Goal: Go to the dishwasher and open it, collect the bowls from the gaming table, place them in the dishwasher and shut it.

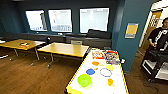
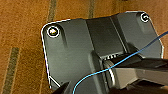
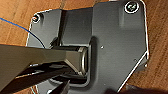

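Note:
The gaming table (image 1: 99,84), white-topped with yellow sides, stands close in front of me in the head view, running away to the right of centre. Several bowls lie on it: a lime green one (image 1: 84,80) nearest, then a blue one (image 1: 90,71), a pale one with a blue rim (image 1: 105,72), a yellow one (image 1: 110,67) and an orange one (image 1: 95,63). Colourful game boxes (image 1: 111,57) lie at its far end. The dishwasher is out of view. Both wrist views look down past my own dark plate (image 2: 75,47) (image 3: 112,40) at brown wooden floor.
Two wooden tables (image 1: 63,48) (image 1: 20,44) stand to the left, with a dark sofa (image 1: 95,37) under the windows behind. A teal wall corner (image 1: 132,42) rises just right of the gaming table. A person (image 1: 158,36) stands at the far right behind a dark rig (image 1: 157,65).

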